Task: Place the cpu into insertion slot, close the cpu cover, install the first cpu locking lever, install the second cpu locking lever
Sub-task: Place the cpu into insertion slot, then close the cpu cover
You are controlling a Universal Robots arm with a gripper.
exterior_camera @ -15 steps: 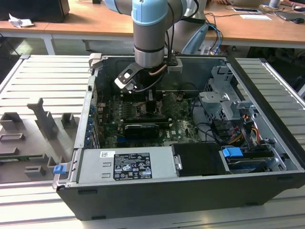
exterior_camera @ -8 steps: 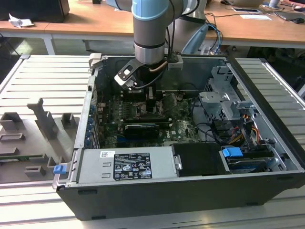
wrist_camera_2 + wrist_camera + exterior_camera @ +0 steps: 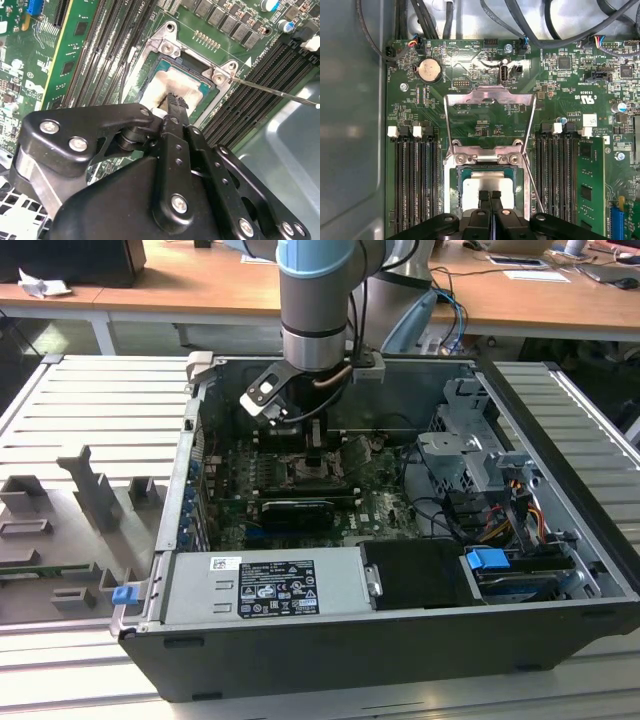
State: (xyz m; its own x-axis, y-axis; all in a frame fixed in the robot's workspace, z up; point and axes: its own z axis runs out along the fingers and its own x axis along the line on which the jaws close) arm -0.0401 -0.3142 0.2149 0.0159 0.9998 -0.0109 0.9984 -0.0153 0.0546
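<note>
Lettered green board, cpu under closed gripper

Raised cpu cover borders the insertion slot.

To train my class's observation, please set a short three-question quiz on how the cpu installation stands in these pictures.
1. True or false: the cpu cover lies shut over the cpu.
2. Where is the cpu? A: seated in the insertion slot. B: gripped and lifted in the air. C: on a chair.
3. Fill in: in the first wrist view, the fingers of the gripper over the cpu's pale face are ___ (open or shut).

Key: 1 false, the cover is swung open, away from the slot. 2 A. 3 shut.
</note>
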